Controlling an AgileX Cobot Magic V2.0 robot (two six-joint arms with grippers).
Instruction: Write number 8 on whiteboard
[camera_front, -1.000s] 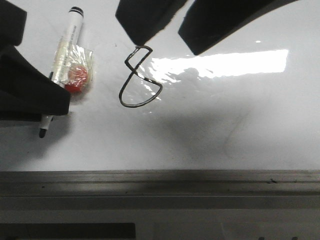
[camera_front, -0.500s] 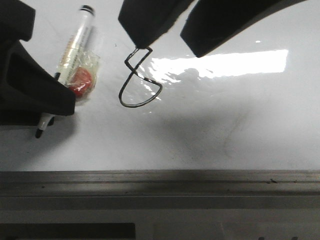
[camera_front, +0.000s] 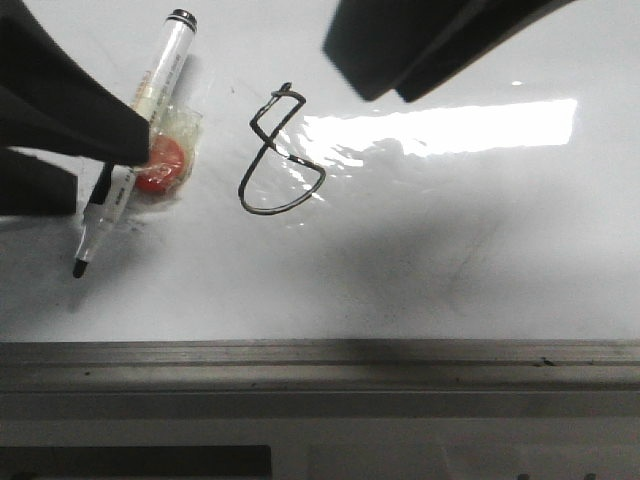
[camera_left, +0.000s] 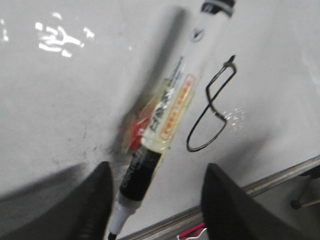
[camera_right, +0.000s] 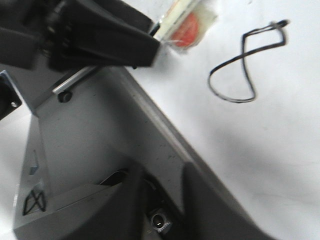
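The number 8, a thin bent dark wire, lies on the whiteboard. It also shows in the left wrist view and the right wrist view. A white marker with a black tip lies on the board left of it. My left gripper is open. In its wrist view the marker lies between the wide-spread fingers without touching them. My right gripper hovers above and right of the 8, open a little and empty, also in its wrist view.
A red piece under clear tape sticks to the marker's side. The grey metal edge rail runs along the board's near edge. Bright glare lies right of the 8. The left arm shows in the right wrist view.
My right gripper has moved right, off the top of the 8. My left gripper has shifted up over the marker, and the marker has turned and slid a little to the right.
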